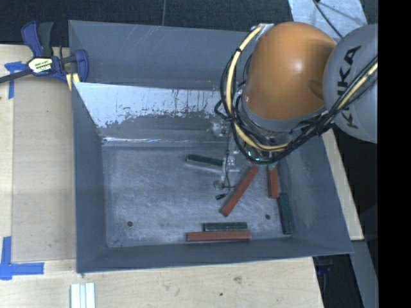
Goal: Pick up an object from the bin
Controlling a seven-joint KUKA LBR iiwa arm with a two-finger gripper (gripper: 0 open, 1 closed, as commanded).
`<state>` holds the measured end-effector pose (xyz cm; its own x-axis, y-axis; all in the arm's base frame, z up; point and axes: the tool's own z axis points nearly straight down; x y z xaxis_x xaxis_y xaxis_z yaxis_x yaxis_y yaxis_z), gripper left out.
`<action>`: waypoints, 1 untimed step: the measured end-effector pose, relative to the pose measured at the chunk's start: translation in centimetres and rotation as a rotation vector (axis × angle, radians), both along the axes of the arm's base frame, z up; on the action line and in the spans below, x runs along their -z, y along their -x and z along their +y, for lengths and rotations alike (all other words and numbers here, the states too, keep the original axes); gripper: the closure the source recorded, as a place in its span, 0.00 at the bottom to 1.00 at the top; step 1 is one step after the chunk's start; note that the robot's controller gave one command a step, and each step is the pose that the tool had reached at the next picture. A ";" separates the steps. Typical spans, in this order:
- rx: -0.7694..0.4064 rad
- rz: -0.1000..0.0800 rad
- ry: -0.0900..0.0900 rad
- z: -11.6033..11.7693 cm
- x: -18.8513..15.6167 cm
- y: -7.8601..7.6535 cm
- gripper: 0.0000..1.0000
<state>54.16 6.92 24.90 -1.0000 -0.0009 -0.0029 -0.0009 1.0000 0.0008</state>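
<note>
Grey metal bin (pixel 90 191) with a few loose sticks. Below the orange-covered wrist (pixel 289 69) the pincer (pixel 226 172) hangs low, right of centre. It is just beside the right end of a dark green stick (pixel 202 162) and the upper end of a slanting red-brown stick (pixel 236 194). Whether it is released or clenched cannot be told.

Robotics lab: cabled KUKA arm (pixel 352 76) over grey metal bin (pixel 87 172).

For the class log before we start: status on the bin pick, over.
Hand low at centre of bin, grip unclear. Dark green stick just left of it, red-brown stick slanting just below. More sticks along near wall.
</note>
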 end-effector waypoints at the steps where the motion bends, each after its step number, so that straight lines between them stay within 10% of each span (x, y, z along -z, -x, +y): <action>1: 0.095 0.000 0.001 -2.7 13.1 -7.3 0.00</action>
<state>61.49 4.23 11.76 -0.9956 0.0937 -0.0029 0.0937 0.9956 0.0003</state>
